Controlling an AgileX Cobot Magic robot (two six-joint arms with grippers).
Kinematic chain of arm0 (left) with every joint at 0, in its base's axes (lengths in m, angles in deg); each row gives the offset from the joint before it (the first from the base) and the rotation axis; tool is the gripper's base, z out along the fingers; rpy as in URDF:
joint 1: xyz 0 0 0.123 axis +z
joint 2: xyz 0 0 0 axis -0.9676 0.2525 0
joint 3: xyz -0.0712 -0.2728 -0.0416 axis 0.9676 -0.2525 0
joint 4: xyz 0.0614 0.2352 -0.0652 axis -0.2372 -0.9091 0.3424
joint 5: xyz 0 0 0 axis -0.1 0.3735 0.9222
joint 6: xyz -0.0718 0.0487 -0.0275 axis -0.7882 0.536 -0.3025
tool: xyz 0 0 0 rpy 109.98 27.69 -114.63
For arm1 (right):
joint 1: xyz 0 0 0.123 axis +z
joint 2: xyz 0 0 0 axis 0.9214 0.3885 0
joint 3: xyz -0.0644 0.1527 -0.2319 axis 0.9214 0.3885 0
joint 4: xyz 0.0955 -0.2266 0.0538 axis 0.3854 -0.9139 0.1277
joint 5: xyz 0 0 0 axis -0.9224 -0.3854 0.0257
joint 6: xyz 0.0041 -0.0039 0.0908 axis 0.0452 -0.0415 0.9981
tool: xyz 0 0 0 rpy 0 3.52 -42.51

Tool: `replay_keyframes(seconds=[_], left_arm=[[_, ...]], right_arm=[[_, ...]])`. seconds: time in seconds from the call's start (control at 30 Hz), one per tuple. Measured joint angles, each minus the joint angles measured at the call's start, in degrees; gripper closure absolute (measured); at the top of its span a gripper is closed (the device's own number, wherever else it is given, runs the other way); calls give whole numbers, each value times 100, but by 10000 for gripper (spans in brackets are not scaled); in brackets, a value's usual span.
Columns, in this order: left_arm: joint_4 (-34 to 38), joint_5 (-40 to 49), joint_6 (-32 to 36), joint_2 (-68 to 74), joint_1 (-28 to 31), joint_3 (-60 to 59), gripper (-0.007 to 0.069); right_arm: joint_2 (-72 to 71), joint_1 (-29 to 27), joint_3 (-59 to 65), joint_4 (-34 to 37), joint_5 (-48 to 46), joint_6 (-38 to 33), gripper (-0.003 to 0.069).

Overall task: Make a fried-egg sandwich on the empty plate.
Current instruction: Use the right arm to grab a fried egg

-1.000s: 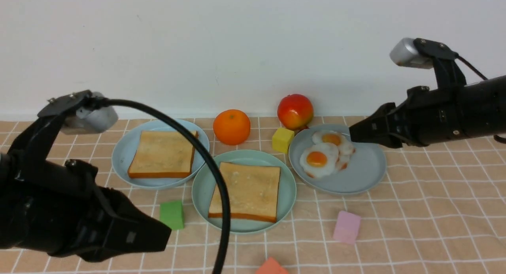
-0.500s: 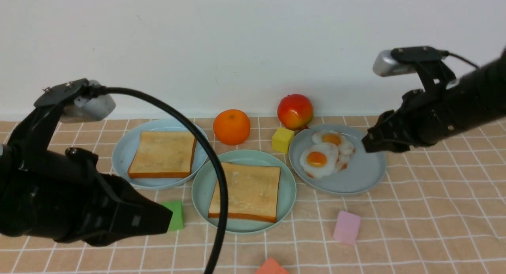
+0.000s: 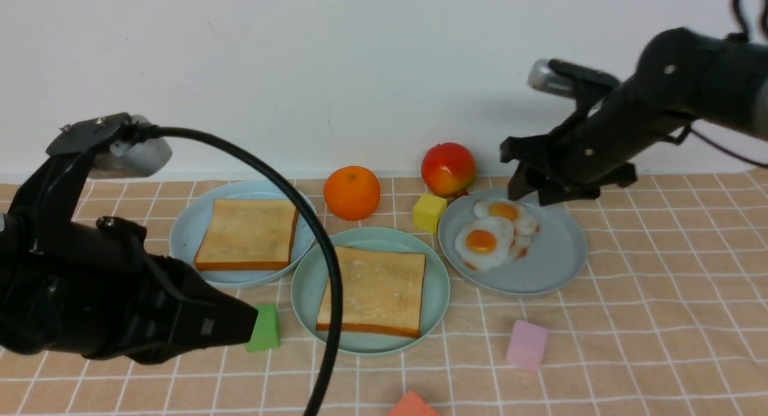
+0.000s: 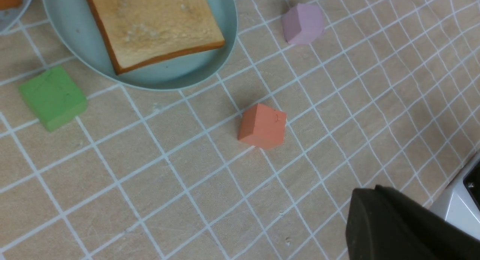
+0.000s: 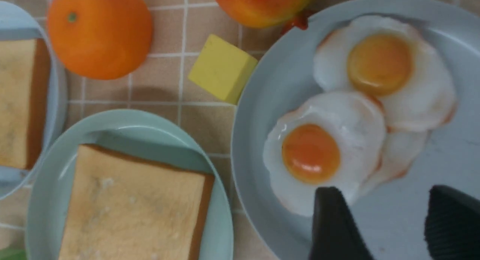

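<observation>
Since half a second ago the right gripper (image 3: 531, 194) has swung down and inward from the grey plate's (image 3: 555, 257) right rim to hang over its far rim, and the left gripper (image 3: 240, 326) has edged right, now covering part of the green cube (image 3: 265, 330). That left gripper hangs high at the near left; only one finger (image 4: 393, 222) shows in the wrist view, so I cannot tell how its jaws stand. Behind it, the blue plate (image 3: 186, 239) carries one toast (image 3: 247, 233). Its near right rim lies just beside the teal plate (image 3: 306, 290), which sits centre front and holds the second toast (image 3: 375, 290), whose corners reach almost to the rim. An orange (image 3: 351, 192) stands behind the gap between these two plates. A red cube (image 3: 411, 406) lies at the near edge, with bare cloth (image 4: 168, 185) around it. A yellow cube (image 3: 429, 212) sits just beside the grey plate's left rim, an apple (image 3: 448, 168) behind it. The grey plate's left rim nearly meets the teal plate's. The eggs (image 3: 483, 242) overlap on its left half, its right half bare. A pink cube (image 3: 526, 344) lies in front. The right gripper's jaws are spread, holding nothing, well above the grey plate.
</observation>
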State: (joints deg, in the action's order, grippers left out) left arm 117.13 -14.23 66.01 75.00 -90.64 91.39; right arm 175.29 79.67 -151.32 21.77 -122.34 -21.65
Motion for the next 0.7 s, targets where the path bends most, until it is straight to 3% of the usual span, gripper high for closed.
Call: replay_keyframes(seconds=[0.2, 0.5, 0.7], left_arm=[[-5, 16, -12, 7, 0, 0, 624], [-46, 23, -20, 7, 0, 0, 618], [-53, 51, -20, 7, 0, 0, 617]], right_arm=[[685, -279, -247, 547, -61, 241, 249], [1113, -497, -259, 1439, -56, 239, 286], [1222, -497, -269, 1673, -35, 46, 289]])
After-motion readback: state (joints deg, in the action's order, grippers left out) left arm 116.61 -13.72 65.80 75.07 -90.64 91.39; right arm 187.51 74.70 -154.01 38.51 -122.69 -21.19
